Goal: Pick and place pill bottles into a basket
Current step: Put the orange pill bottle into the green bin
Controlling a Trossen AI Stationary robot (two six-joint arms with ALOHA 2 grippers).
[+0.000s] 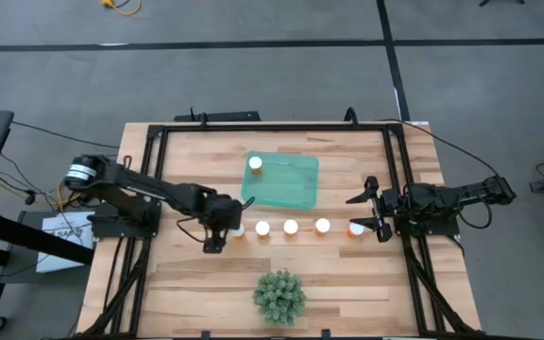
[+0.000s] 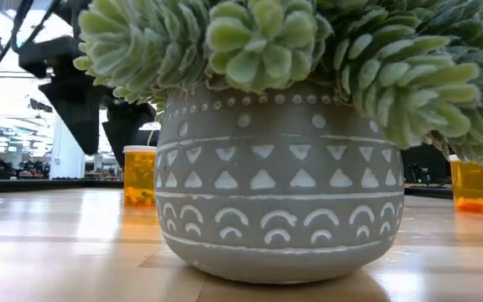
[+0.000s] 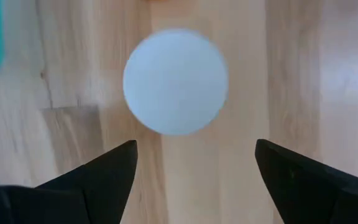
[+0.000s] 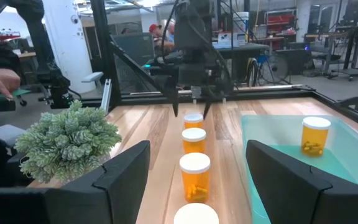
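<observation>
Five pill bottles [image 1: 291, 227] rowed, one in basket [image 1: 302, 194]

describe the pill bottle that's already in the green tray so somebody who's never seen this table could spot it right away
Find the shallow teal-green tray on the far half of the wooden table. The pill bottle stands upright in its far left corner, white cap up. It is the only bottle inside the tray; the others stand in a row on bare wood in front of it.

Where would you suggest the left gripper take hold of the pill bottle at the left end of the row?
Probably just under the white cap, coming straight down: the bottle stands upright and the left gripper is open above it.
</observation>
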